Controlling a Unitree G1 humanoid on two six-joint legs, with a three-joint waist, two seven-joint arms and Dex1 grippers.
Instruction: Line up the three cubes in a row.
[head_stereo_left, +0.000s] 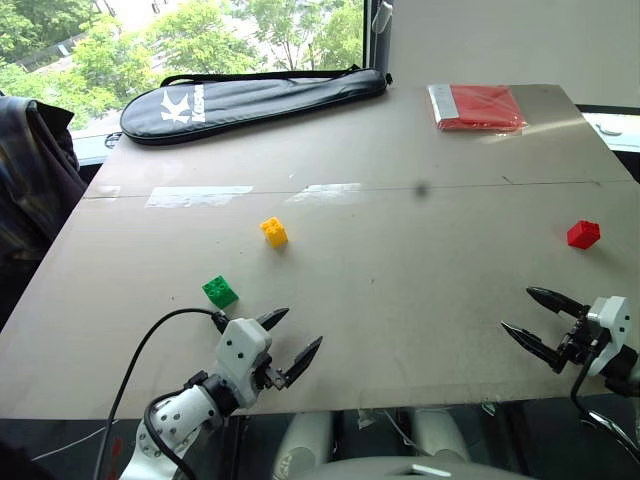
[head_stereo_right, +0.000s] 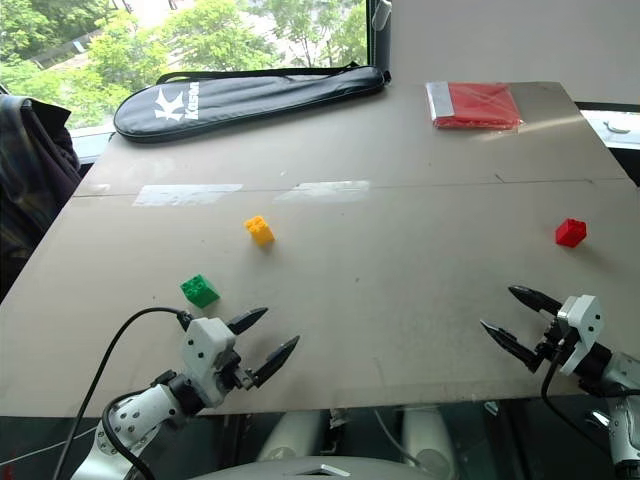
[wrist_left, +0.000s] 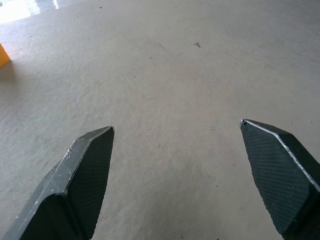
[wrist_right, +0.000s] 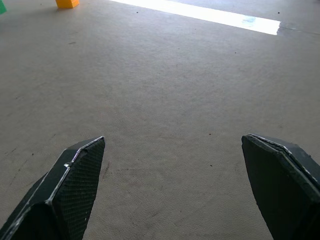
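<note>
the three cubes are found scattered on the grey table top (head_stereo_left: 400, 300), well apart from one another and in no row. the yellow cube (head_stereo_left: 274, 232) is seen left of the table's middle, upright with its studs up. the green cube (head_stereo_left: 220, 291) is placed nearer the front edge, to the left of the yellow one and turned at a slant. the red cube (head_stereo_left: 583, 234) is set far off near the right edge. none of them is touched by a gripper.

the left gripper (head_stereo_left: 295, 340) is held over the front edge, just beside the green cube but clear of it, with its two black fingers spread apart and nothing between them. the right gripper (head_stereo_left: 528, 315) is held near the front right corner, its fingers likewise spread wide and empty, with the red cube beyond it.

in the left wrist view the yellow cube is cut off by the picture's edge, so that a mere corner can be made out. in the right wrist view the yellow cube is partly cut off too, and a sliver of green at the corner is too small to be read with certainty.

a black racket bag (head_stereo_left: 255, 100) is laid along the far left edge. a flat red packet (head_stereo_left: 478, 107) is laid at the far right; what is inside cannot be told. pale tape strips (head_stereo_left: 198, 196) are stuck across the table.
</note>
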